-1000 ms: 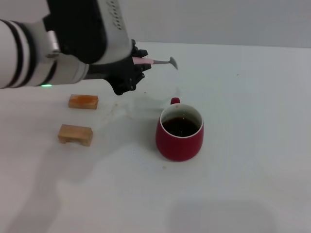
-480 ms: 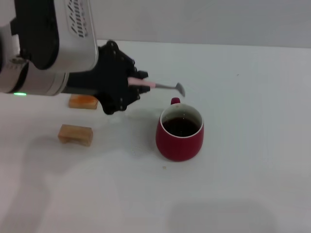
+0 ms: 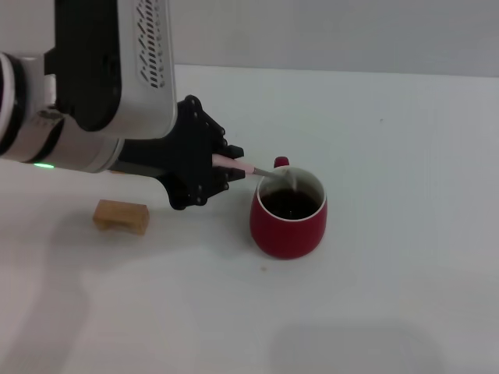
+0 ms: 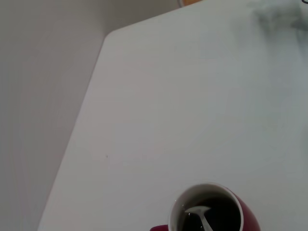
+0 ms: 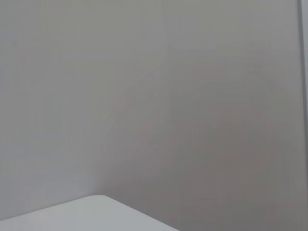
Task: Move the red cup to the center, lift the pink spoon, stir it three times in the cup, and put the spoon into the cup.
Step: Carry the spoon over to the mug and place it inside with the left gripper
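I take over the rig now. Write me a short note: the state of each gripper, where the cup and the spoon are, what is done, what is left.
Left gripper: shut on the spoon, holding its pink handle just left of the cup.
Right gripper: not in view.
Cup: upright near the middle of the table, dark liquid inside, handle pointing away from the robot.
Spoon: its bowl is over the cup's mouth, inside the rim; the left wrist view shows it at the liquid.
Done: cup placed, spoon lifted and brought to the cup.
Left: stir three times, then release the spoon into the cup.
A wooden block lies on the left, clear of the work.
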Robot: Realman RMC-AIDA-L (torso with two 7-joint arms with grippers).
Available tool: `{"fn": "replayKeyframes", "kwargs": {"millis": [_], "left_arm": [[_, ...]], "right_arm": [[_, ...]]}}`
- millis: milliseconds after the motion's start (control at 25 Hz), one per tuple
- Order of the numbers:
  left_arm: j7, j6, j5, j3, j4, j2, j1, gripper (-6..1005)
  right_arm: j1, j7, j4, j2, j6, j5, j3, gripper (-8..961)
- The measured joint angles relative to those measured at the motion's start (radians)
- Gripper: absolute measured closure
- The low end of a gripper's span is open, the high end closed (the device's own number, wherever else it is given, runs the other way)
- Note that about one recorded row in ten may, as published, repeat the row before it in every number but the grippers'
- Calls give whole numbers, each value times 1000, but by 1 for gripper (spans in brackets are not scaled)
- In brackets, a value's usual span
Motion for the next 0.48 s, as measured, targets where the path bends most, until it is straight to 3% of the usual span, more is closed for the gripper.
{"fn": "replayKeyframes", "kwargs": {"millis": [480], "left_arm": [[2,59,52,7,166,-5,-77,829]], "right_arm": [[-1,0,3,1,-5,0,0,953]]}}
